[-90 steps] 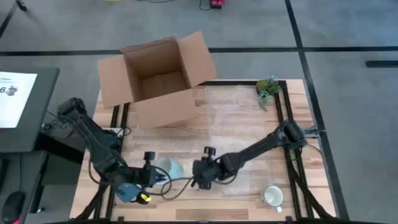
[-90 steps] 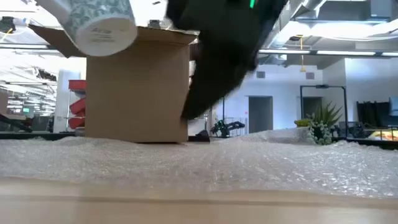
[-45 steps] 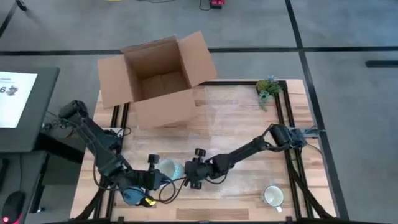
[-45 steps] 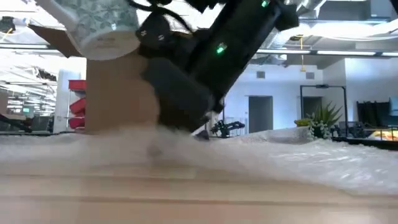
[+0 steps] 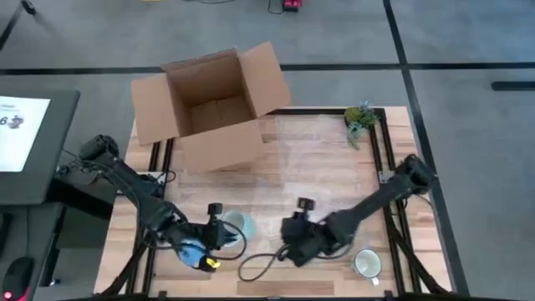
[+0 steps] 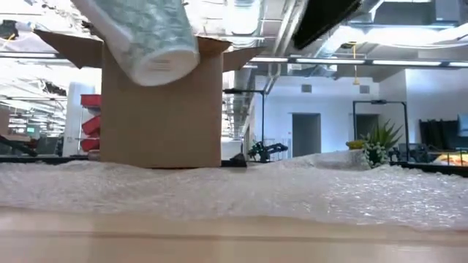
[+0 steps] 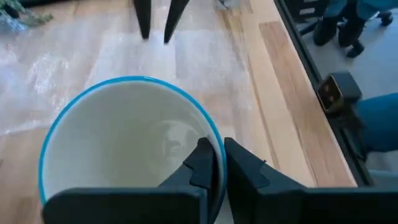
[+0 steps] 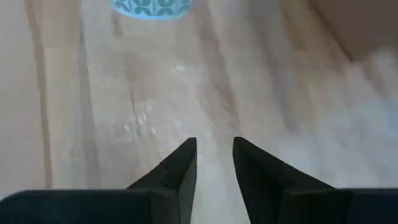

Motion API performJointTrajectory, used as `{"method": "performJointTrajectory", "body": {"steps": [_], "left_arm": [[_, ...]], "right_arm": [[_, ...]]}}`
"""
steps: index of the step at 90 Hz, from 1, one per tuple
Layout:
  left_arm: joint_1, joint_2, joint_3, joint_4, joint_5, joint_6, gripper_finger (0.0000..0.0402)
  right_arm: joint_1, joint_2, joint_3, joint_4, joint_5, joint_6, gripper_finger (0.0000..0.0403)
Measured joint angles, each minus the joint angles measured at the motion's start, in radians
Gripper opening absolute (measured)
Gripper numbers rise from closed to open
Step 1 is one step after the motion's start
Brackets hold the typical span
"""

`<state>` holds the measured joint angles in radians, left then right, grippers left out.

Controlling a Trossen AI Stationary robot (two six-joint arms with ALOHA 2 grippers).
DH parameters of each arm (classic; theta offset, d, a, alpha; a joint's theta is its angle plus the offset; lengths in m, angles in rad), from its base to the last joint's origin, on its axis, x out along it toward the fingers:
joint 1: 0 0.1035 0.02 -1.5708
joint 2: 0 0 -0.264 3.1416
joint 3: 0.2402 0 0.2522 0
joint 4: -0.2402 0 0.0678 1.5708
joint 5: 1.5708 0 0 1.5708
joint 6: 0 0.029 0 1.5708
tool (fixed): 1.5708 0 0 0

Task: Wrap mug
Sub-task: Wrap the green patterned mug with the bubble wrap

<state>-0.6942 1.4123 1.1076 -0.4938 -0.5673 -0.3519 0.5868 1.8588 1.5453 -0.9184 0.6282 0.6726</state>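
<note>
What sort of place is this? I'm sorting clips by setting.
Probably a robotics lab or workshop in a large open industrial hall. A wooden table spread with bubble wrap holds an open cardboard box; behind it the low view shows exposed ceiling ducting and red shelving.

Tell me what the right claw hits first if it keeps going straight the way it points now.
Probably the patterned mug held by the left claw. The right claw points across bare bubble wrap toward it, though depth is unclear.
</note>
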Motion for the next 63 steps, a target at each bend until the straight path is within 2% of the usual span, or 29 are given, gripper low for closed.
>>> {"method": "performJointTrajectory", "body": {"steps": [9,24,45,63], "left_arm": [[0.051,0.035,0.000,0.043,0.024,0.077,0.0006],[0.134,0.154,0.013,0.125,0.148,0.184,0.0006],[0.213,0.315,0.077,0.106,0.145,0.256,0.0006],[0.259,0.370,0.122,0.083,0.167,0.311,0.0007]], "right_arm": [[0.049,-0.013,-0.013,-0.047,0.044,0.098,0.0095],[0.087,-0.005,-0.016,-0.089,0.063,0.176,0.0095],[0.104,-0.003,-0.017,-0.182,0.056,0.281,0.0095],[0.115,-0.003,-0.017,-0.195,0.057,0.315,0.0095]]}}
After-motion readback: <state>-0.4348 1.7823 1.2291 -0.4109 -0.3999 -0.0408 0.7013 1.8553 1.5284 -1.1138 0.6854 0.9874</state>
